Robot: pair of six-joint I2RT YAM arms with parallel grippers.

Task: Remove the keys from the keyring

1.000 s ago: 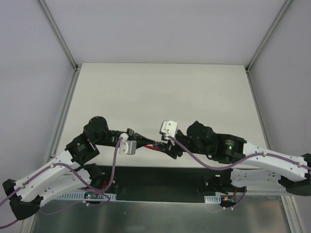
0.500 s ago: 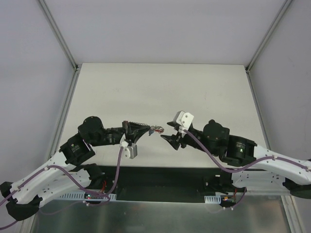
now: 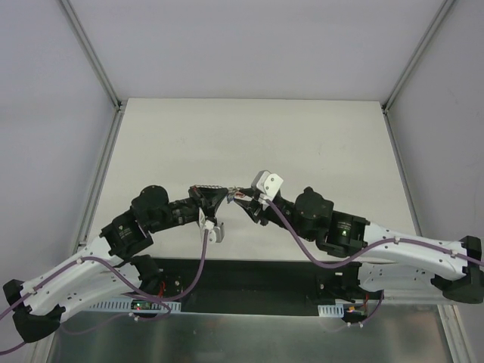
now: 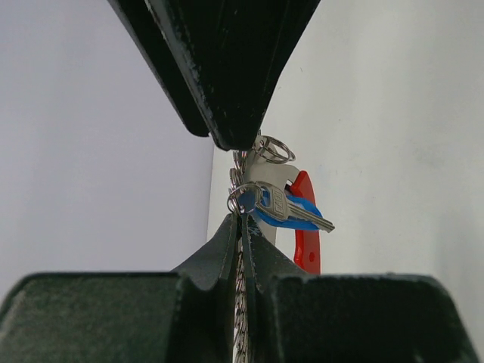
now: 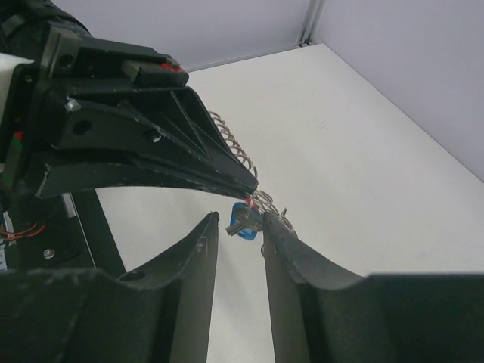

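My left gripper (image 4: pixel 243 218) is shut on a silvery coiled chain (image 4: pixel 241 295) of the keyring and holds it above the table. Past its tips hang the wire rings (image 4: pixel 274 149), a silvery key with a blue head (image 4: pixel 287 206) and the red tag (image 4: pixel 305 234). My right gripper (image 5: pixel 240 219) is open, with its fingers on either side of the blue-headed key (image 5: pixel 246 224); its right finger touches the wire rings. In the top view the two grippers meet tip to tip, left (image 3: pixel 225 195) and right (image 3: pixel 245 203), with the keys (image 3: pixel 237 194) between them.
The white table (image 3: pixel 249 136) lies below, with grey walls on both sides and behind it. The black strip of the arm bases (image 3: pixel 249 280) runs along the near edge. My left gripper's black body (image 5: pixel 136 144) fills the upper left of the right wrist view.
The right gripper has moved left and closed in around the keys. The left gripper has shifted forward with the keyring still in it.
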